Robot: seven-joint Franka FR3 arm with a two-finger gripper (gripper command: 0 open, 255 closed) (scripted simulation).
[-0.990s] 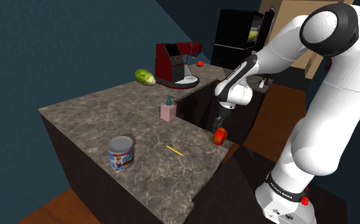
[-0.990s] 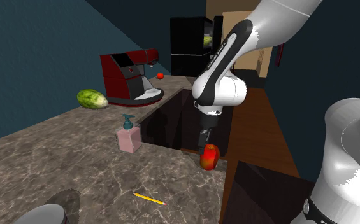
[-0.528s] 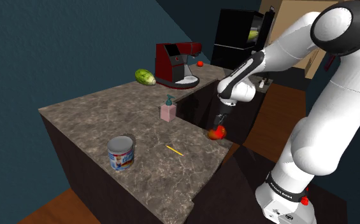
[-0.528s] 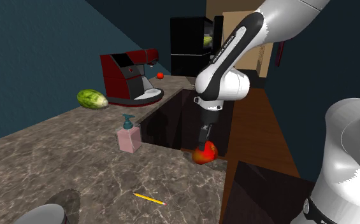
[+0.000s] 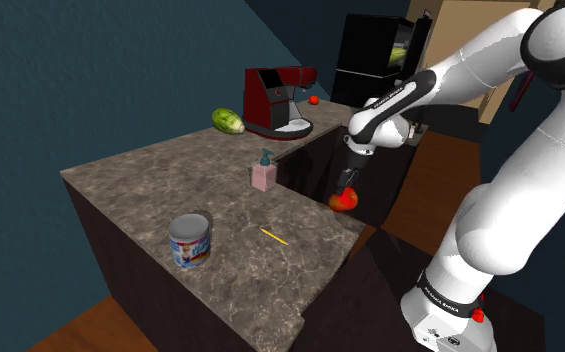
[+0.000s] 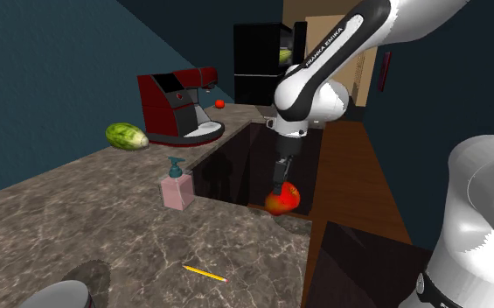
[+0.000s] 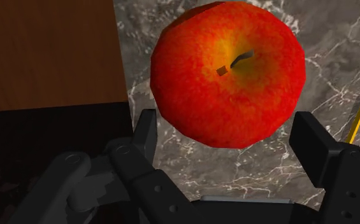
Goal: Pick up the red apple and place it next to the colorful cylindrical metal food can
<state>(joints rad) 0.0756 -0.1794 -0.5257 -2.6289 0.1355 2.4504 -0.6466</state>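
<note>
The red apple (image 5: 345,199) (image 6: 281,199) hangs tipped from my gripper just above the marbled counter (image 5: 150,190), at the corner between the sink recess and the counter's edge. My gripper (image 5: 347,187) (image 6: 278,185) points down on it from above. In the wrist view the apple (image 7: 229,70) turns its stem to the camera, and my gripper (image 7: 226,124) is closed on it, with a finger on each side of the apple's near end, clasping it. The colourful can (image 5: 190,241) stands near the counter's front, far from the apple.
A yellow pencil (image 5: 273,236) (image 7: 358,118) lies between the apple and the can. A pink soap dispenser (image 5: 263,174) stands beside the sink recess (image 5: 315,165). At the back are a red coffee machine (image 5: 275,100), a green melon (image 5: 228,121) and a small red fruit (image 5: 313,99).
The arm has swung upward and the gripper has shifted towards the sink. The apple has tipped over and moved a little the same way.
</note>
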